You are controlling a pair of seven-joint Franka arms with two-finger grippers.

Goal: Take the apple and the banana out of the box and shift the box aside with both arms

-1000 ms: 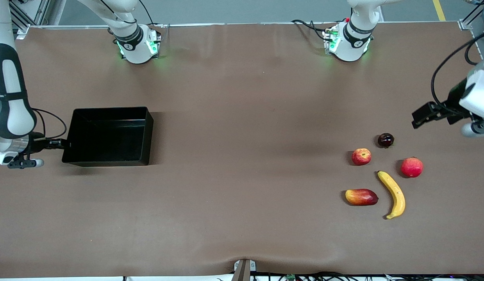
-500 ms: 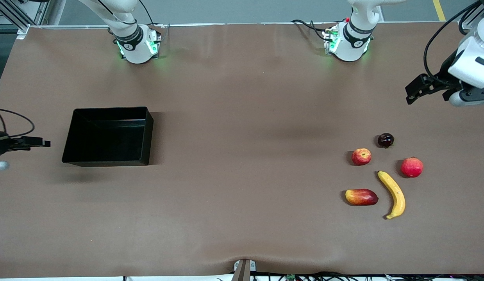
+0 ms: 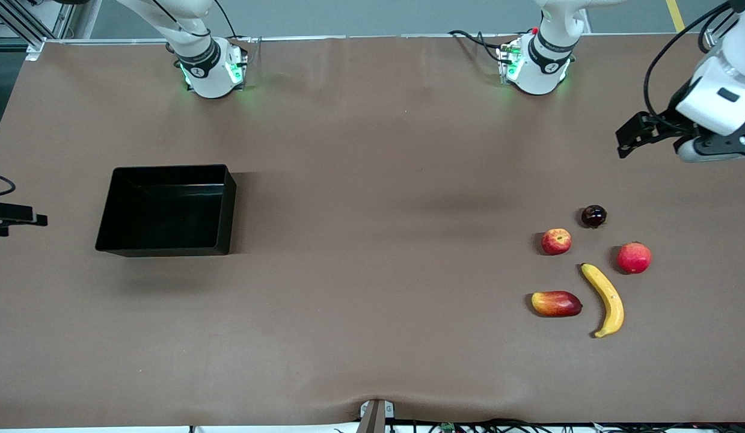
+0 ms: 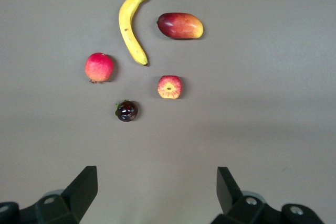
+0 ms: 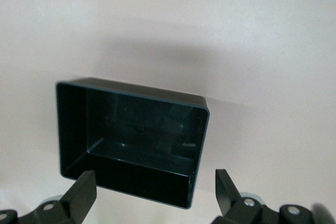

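the apple [image 3: 555, 241] and banana [image 3: 604, 299] are out, the box [image 3: 166, 210] sits aside; left claw [image 4: 156, 192] and right claw [image 5: 155, 195] hang wide, nothing left.

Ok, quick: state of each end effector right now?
Left end effector: open, empty, above the table near the fruit.
Right end effector: open, empty, beside the box.

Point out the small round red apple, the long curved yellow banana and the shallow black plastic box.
small round red apple [image 3: 555, 241], front view, middle of its top.
long curved yellow banana [image 3: 605, 297], front view, middle of its length.
shallow black plastic box [image 3: 226, 210], front view, its side wall.
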